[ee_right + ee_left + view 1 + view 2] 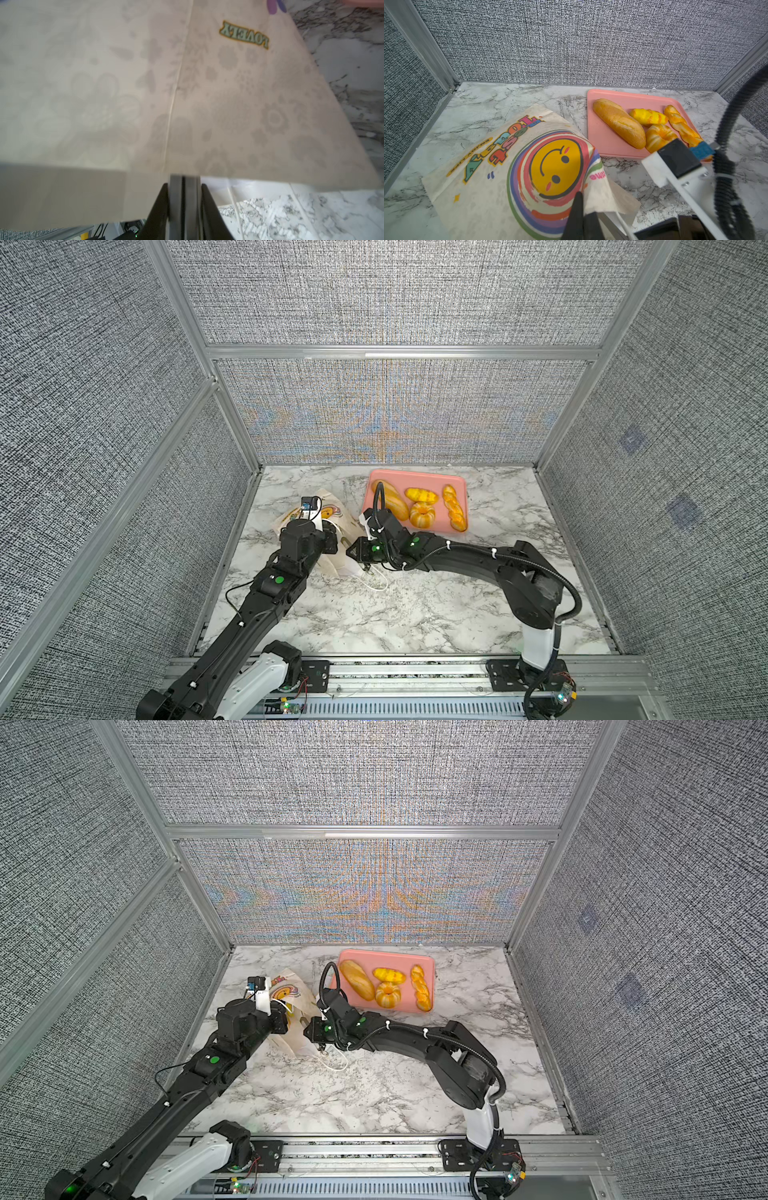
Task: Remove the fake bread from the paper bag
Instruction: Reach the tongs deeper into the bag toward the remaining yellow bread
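Left wrist view: the left gripper [582, 209] is clamped on the paper bag [500, 176], which is held tilted above the counter [488, 99] beside the pink tray [602, 145]. 4 pieces of fake bread [618, 122] rest on the tray. Only the right wrist view shows the right gripper [184, 182] slightly open at the bag's edge. Step in hand: emptying. Next: part the mouth, since any remaining contents are hidden.

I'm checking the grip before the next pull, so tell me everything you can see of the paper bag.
The paper bag is thin cream-white paper printed with a yellow smiley in rainbow rings, colourful lettering and the word LOVELY. It is held up, creased and tilted, above the marble table, left of the pink tray. Its white cord handle trails over the table. The left hand pinches an edge; the right hand is slightly open.
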